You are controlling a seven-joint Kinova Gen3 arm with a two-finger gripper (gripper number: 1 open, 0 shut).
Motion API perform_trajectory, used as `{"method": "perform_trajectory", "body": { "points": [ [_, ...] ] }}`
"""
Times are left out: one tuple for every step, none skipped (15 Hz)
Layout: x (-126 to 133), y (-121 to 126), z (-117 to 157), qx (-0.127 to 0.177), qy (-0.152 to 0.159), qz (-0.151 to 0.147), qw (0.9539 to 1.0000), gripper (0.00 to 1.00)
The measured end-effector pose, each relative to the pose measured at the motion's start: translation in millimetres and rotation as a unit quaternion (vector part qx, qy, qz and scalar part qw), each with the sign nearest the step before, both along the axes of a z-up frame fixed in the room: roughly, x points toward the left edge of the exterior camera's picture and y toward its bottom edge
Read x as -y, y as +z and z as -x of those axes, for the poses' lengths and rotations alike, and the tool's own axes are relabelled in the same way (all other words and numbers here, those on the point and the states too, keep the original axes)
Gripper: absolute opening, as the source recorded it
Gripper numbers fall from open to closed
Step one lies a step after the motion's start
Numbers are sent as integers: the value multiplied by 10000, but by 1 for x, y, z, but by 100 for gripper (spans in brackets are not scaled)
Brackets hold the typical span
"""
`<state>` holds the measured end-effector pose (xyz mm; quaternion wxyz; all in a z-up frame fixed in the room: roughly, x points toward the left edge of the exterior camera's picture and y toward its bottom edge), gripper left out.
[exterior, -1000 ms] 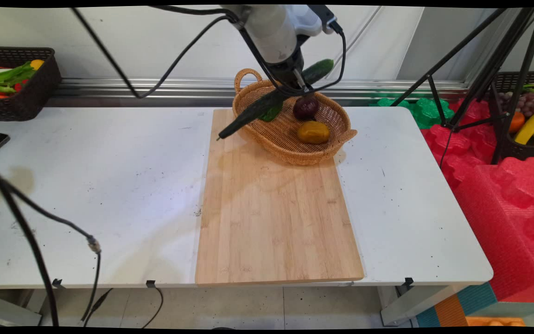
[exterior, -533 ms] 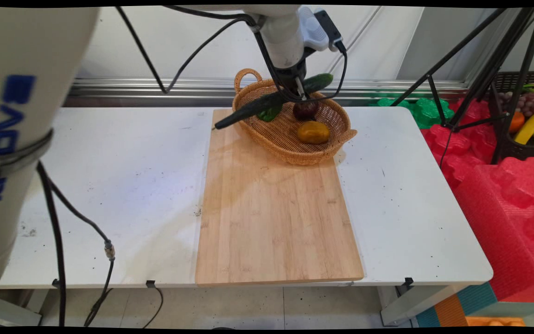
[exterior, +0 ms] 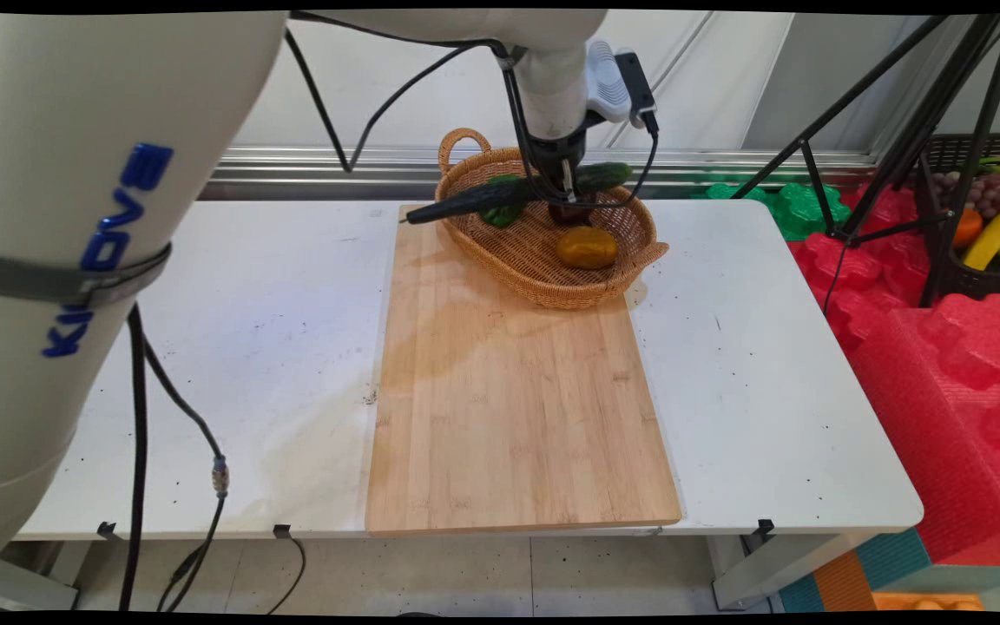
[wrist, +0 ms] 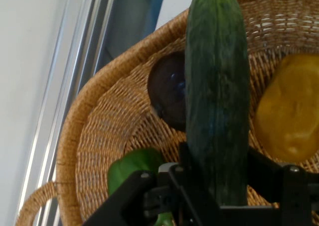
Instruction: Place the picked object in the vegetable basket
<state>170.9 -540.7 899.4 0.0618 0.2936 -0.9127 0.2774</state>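
Note:
My gripper is shut on a long dark green cucumber, which lies almost level across the wicker basket, its thin end sticking out past the basket's left rim. In the hand view the cucumber runs up from between my fingers over the basket. Inside the basket lie a dark purple round vegetable, a yellow-brown one and a small green piece.
The basket stands on the far end of a wooden cutting board on the white table. A dark basket of produce and a tripod are at the right, with red foam beside the table.
The gripper has come down toward the basket with the cucumber, and the cucumber has swung from steeply tilted to nearly level, its thin end rising.

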Motion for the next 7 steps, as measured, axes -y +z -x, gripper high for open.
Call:
{"method": "perform_trajectory", "body": {
  "points": [
    [2,-2,2,56,-85,-29,9999,0],
    [4,-4,4,90,-139,-47,9999,0],
    [5,-5,6,136,-213,-70,9997,100],
    [7,-7,9,179,-290,-91,9994,100],
    [8,-8,11,216,-346,-92,9991,100],
    [9,-8,13,232,-371,-85,9990,100],
    [10,-7,14,239,-383,-67,9990,100]
  ]
}}
